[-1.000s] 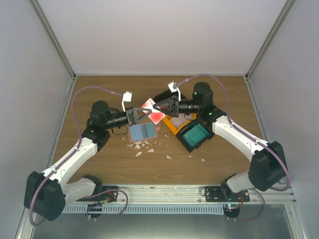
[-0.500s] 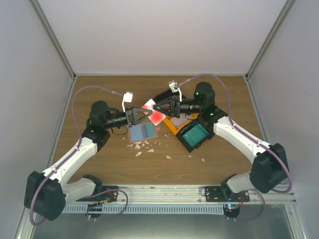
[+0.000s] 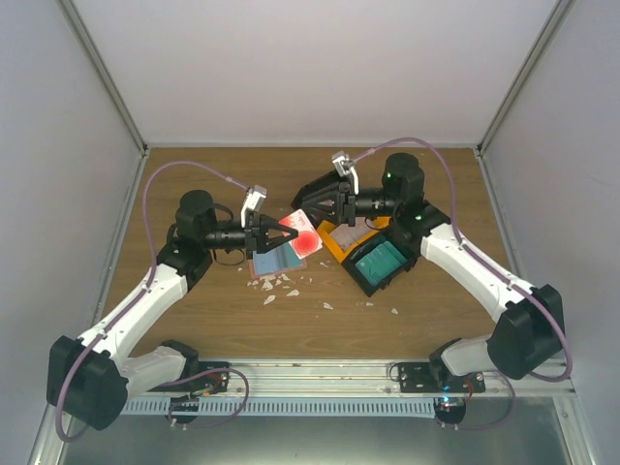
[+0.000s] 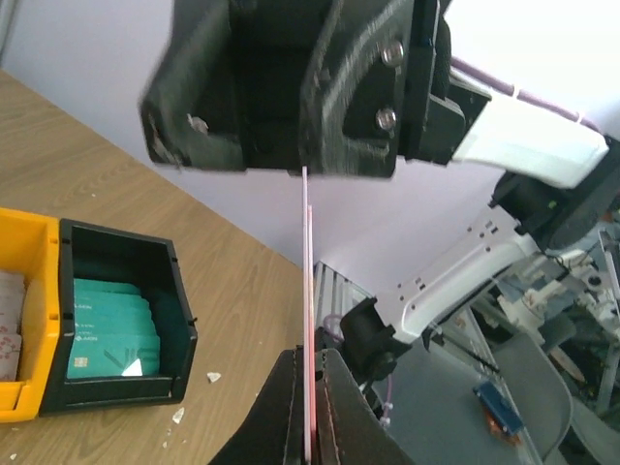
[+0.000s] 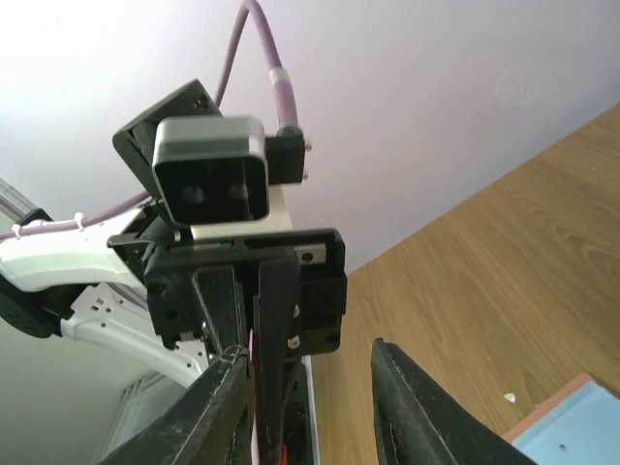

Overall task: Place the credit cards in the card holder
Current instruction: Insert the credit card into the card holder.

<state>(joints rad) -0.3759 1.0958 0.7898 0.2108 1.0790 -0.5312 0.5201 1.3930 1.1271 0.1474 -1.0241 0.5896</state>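
Observation:
My left gripper [image 3: 288, 232] is shut on a red-and-white credit card [image 3: 306, 239] and holds it above the table; in the left wrist view [image 4: 308, 407] the card [image 4: 308, 281] shows edge-on between the fingers. My right gripper [image 3: 308, 205] is open and faces the left gripper, just beyond the card; in its own view [image 5: 315, 412] the jaws stand wide apart. The open card holder [image 3: 274, 260], light blue inside with a pink edge, lies flat below the left gripper; a corner of it also shows in the right wrist view [image 5: 581, 431]. Teal credit cards [image 3: 378, 262] lie in a black bin.
The black bin [image 3: 397, 279] and an orange bin [image 3: 332, 242] holding pale cards stand side by side right of the holder; both show in the left wrist view, the black bin [image 4: 179, 339] and the orange bin [image 4: 24, 407]. White torn scraps [image 3: 276, 286] litter the wood in front.
My left wrist has rolled and now carries the card alone, shifted slightly toward the near side. My right gripper has opened and risen a little.

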